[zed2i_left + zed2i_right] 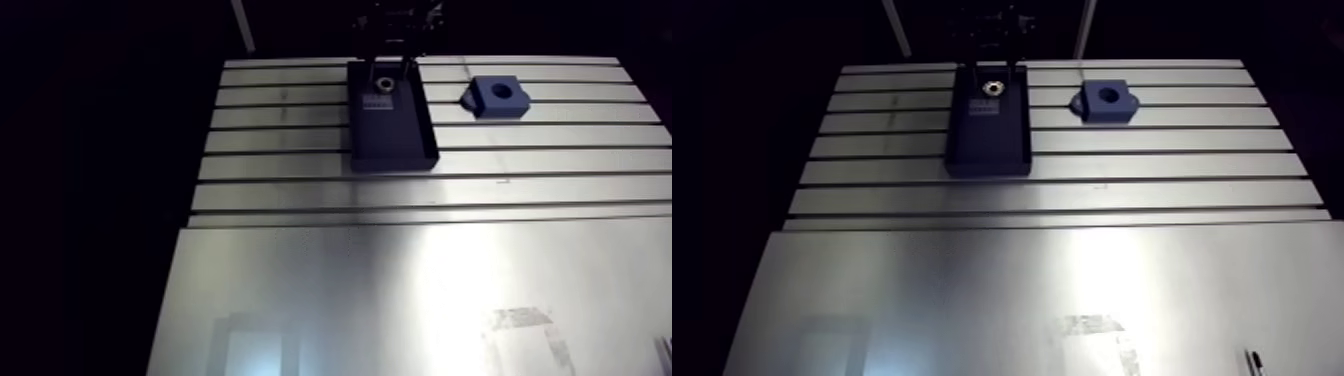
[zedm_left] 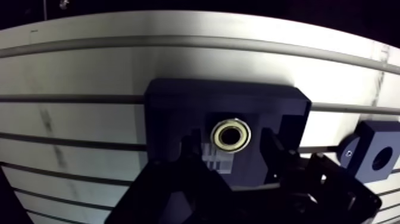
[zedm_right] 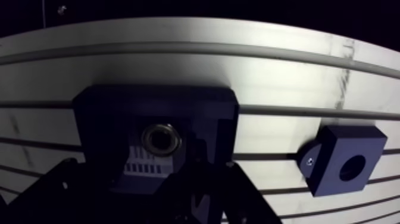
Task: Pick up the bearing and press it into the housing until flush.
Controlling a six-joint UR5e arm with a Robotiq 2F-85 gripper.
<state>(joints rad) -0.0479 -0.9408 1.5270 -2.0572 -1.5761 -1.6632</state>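
Two dark fingers [image 2: 271, 146] of the gripper [image 2: 230, 144] stand spread apart over one end of the dark blue tray [image 1: 395, 135], the end lying farthest off in the arm view. They flank the bearing [image 2: 231, 134], which lies flat on the tray's floor with its bright ring facing up, just beside a pale printed label [image 1: 377, 103] (a gap shows between the ring and each finger, so nothing is grasped). Off to the side of the tray, clear of it on the slotted table [image 1: 420, 280], sits the blue housing [image 1: 499, 96], its round bore turned upward.
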